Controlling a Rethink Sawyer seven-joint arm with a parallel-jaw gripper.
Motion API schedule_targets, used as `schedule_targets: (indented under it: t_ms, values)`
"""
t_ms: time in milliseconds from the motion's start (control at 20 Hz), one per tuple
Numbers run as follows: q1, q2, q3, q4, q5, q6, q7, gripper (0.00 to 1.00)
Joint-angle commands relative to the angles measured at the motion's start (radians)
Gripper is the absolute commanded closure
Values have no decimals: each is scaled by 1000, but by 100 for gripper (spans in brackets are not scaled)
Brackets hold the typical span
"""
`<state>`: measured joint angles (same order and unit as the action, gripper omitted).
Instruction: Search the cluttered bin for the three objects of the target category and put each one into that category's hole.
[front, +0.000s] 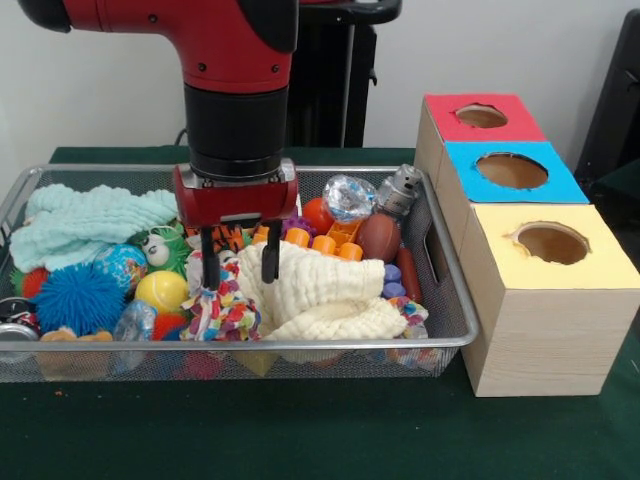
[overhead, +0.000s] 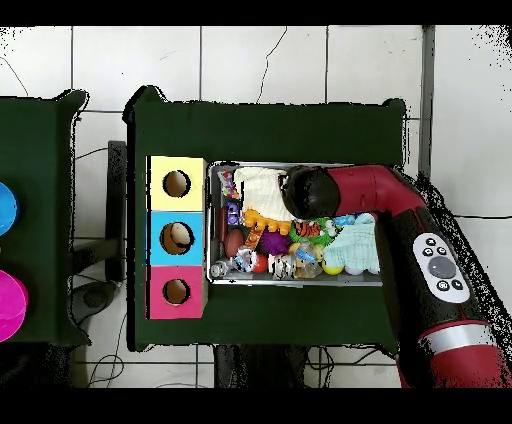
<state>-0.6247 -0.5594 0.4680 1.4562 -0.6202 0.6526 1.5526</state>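
Hanging with fingers apart, the hand (front: 240, 262) straddles a patterned bundle (front: 218, 305) beside the cream cloth (front: 320, 290).

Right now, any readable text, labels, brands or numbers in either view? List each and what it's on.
None readable.
Arm: the pale oval panel carries small button marks, too small to read.
Bin contents: toy prints and patterns only, no legible lettering.
Wooden boxes: the yellow face, blue face and red face are plain colour around the holes, no labels.
Gripper: no markings visible.
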Motion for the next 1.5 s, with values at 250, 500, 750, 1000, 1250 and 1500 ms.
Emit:
schedule_targets:
  t_ms: [250, 500, 750, 1000, 1250, 1500]
  values:
    - [-2, 65, -67, 2, -146, -109, -53, 0]
    - [-8, 93, -94, 9, -176, -147, -26, 0]
    - [-8, 164, -136, -4, -178, -143, 10, 0]
    - [-21, 176, -134, 21, -112, -67, 4, 0]
    - [-15, 176, -130, 32, -75, -39, -6, 0]
    - [-23, 174, -114, 38, -55, -41, -31, 100]
